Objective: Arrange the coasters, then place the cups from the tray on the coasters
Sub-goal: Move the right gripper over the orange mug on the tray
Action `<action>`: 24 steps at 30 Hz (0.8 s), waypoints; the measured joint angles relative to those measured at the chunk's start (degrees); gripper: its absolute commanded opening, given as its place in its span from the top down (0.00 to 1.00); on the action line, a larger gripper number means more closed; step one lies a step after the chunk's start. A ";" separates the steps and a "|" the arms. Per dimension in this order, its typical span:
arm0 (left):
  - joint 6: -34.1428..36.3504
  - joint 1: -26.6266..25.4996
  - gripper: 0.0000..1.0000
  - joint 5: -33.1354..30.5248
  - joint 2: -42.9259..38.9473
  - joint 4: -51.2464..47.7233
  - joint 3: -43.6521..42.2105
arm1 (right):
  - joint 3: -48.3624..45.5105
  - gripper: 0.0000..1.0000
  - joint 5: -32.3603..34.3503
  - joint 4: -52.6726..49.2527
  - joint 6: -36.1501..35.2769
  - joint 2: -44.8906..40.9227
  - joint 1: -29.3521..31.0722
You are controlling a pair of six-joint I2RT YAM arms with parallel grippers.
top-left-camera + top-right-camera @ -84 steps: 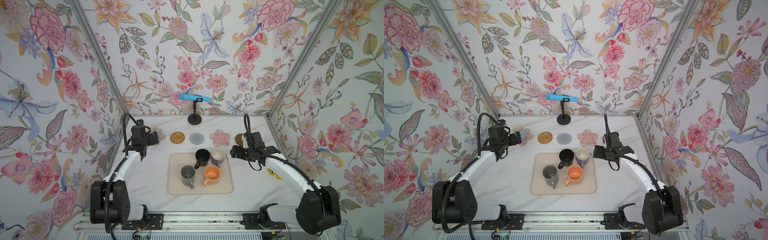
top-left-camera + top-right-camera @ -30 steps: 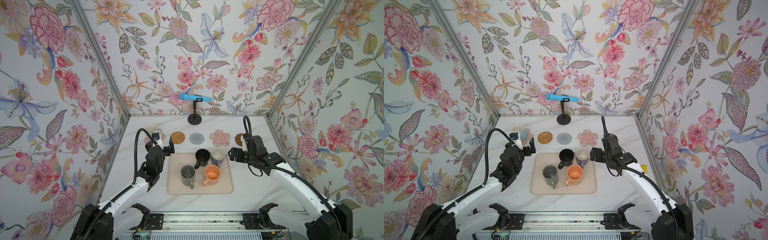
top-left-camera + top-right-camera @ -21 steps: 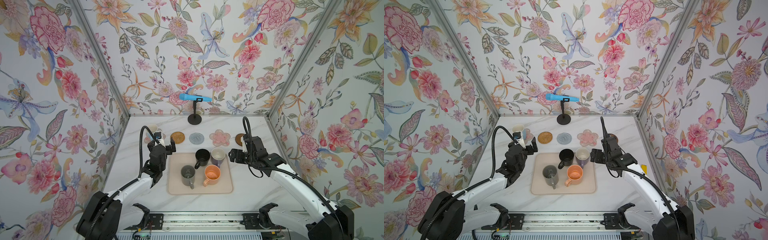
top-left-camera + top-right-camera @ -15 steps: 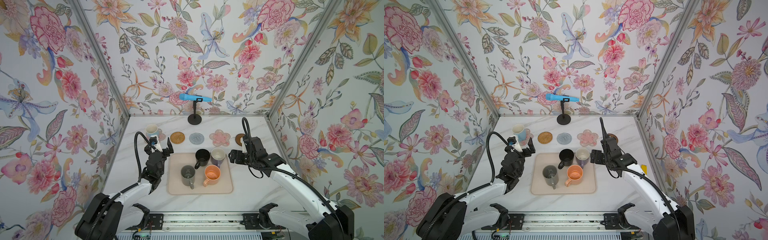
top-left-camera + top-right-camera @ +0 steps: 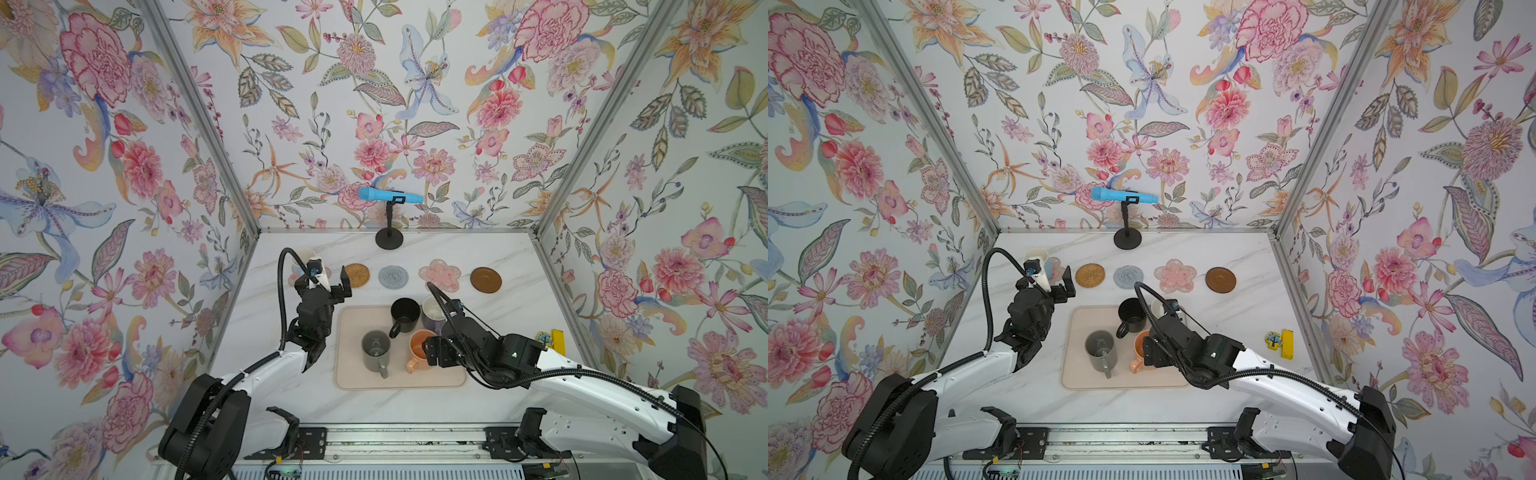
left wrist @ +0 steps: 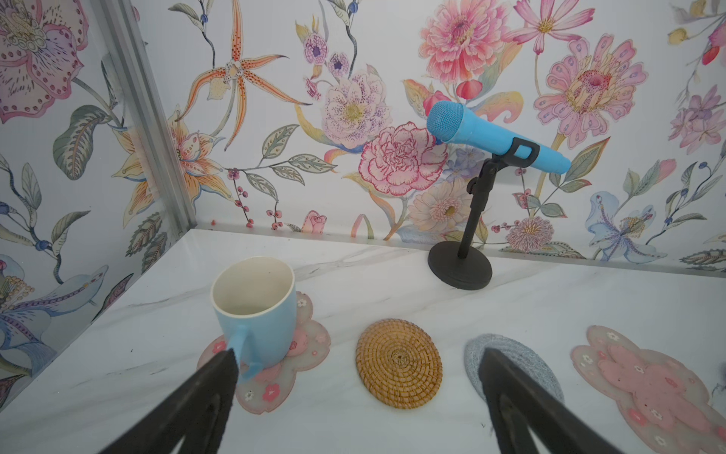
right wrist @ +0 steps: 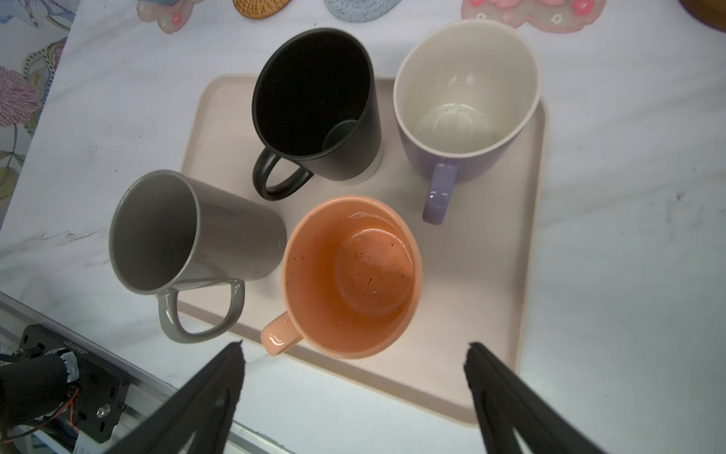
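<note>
2 overhead views match; close wrist cameras share rattan coaster [image 6: 398,363].

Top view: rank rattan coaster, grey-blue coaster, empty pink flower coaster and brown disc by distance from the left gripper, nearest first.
1. Rattan coaster, just right of the open left gripper.
2. Grey-blue coaster, middle of the row.
3. Pink flower coaster, right of middle.
4. Brown disc, far right end of the row.

The left gripper [image 5: 332,276] drew back from the light blue mug [image 6: 255,310]; the right gripper [image 7: 353,349] swung from the brown coaster [image 5: 486,279] to above the orange mug [image 7: 349,275]
</note>
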 measured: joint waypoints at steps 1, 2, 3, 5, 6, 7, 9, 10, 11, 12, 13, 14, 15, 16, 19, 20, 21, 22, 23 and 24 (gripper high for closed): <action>-0.04 0.00 0.01 -0.04 0.15 -1.75 0.83 | 0.04 0.11 0.70 -0.02 1.29 1.42 1.53; -0.11 0.00 0.01 -0.15 0.35 -3.87 2.03 | 0.04 0.11 1.27 -0.04 2.62 2.82 2.89; -0.28 0.00 0.01 -0.26 0.59 -5.77 3.30 | 0.04 0.12 1.81 -0.04 3.91 4.11 3.96; -1.11 0.00 0.01 -0.96 0.90 -9.73 5.70 | 0.17 0.12 2.45 -0.09 5.95 5.75 5.18; -1.64 0.00 0.01 -1.38 1.03 -11.98 6.97 | 0.39 0.12 2.75 -0.11 6.91 6.49 5.64; -2.05 0.00 0.01 -1.88 1.20 -14.01 8.11 | 0.70 0.13 2.95 -0.22 7.58 7.08 5.90; -2.71 0.00 0.01 -2.51 1.40 -17.55 9.99 | 1.53 0.14 3.28 -0.24 8.74 8.46 6.43; -3.08 0.00 0.01 -2.64 1.40 -18.95 10.49 | 2.01 0.15 3.30 -0.26 9.14 9.03 6.47; -3.56 0.00 0.01 -2.91 1.38 -20.37 10.84 | 2.56 0.17 3.30 -0.24 9.46 9.66 6.69; -4.20 0.00 0.01 -3.45 1.38 -21.73 11.02 | 3.06 0.18 3.28 -0.22 9.75 10.27 6.73; -4.94 0.00 0.01 -4.07 1.36 -23.21 11.15 | 3.41 0.21 3.28 -0.17 10.05 10.78 6.73; -5.84 0.00 0.01 -4.79 1.31 -25.00 11.30 | 3.80 0.24 3.30 -0.20 10.32 11.41 6.75; -6.75 0.00 0.01 -5.46 1.31 -26.75 11.58 | 4.24 0.27 3.37 -0.59 10.64 11.89 6.80; -7.61 0.00 0.01 -5.99 1.29 -28.30 11.91 | 4.59 0.28 3.30 -0.74 10.93 12.22 6.86; -9.75 0.00 0.01 -6.95 1.29 -32.57 13.51 | 6.08 0.29 3.21 -1.11 11.43 13.68 7.08; -10.27 0.00 0.01 -6.88 1.27 -33.53 14.08 | 6.60 0.29 3.19 -0.94 11.47 14.29 7.19; -10.62 0.00 0.01 -6.86 1.18 -34.21 14.45 | 6.99 0.30 3.23 -0.52 11.61 14.91 7.19; -10.95 0.00 0.01 -6.84 1.05 -34.58 14.62 | 7.21 0.30 3.19 -0.17 11.76 15.56 7.19; -11.32 0.00 0.01 -6.84 0.83 -35.12 14.71 | 7.23 0.31 3.21 0.17 11.91 16.20 7.10; -11.52 0.00 0.01 -6.84 0.63 -35.58 14.71 | 7.23 0.31 3.21 0.22 12.13 16.76 7.04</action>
